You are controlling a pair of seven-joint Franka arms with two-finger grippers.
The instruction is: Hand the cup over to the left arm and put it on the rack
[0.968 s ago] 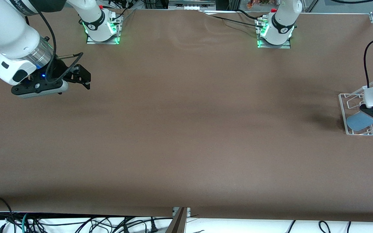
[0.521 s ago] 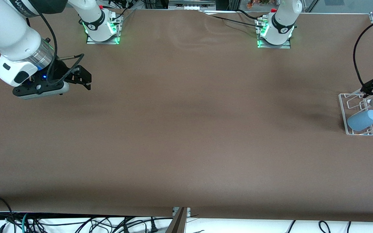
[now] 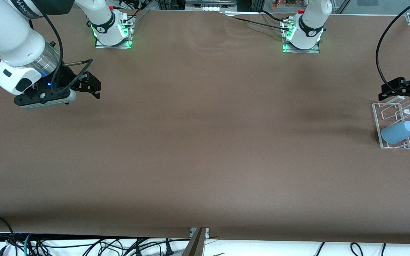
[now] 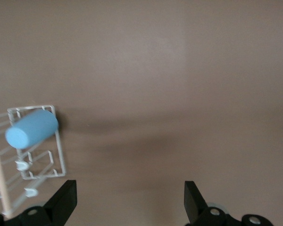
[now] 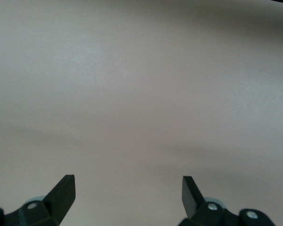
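the small light-blue plastic tumbler (image 3: 398, 132) is seen lying on its side in the small white wire dish rack (image 3: 378, 121) with the light wooden rod, at the left arm's end of the brown worktop (image 3: 205, 142), in the part of the rack nearest the front camera. a second ago the left claw (image 3: 395, 90) was set low over the tumbler and hid part of it; now it is lifted off and drawn back over the rack's edge nearest the bases, its fingers spread wide and nothing held between them. in the left wrist view the tumbler (image 4: 32, 128) is shown free of the fingers (image 4: 63, 200), resting across the rack's wires (image 4: 61, 150). the release is thus judged done and the placing complete, with only the arm's retreat left. the right claw (image 3: 87, 85) is kept waiting over the right arm's end of the worktop, unmoved over the last second, its jaws wide and empty above bare cloth.
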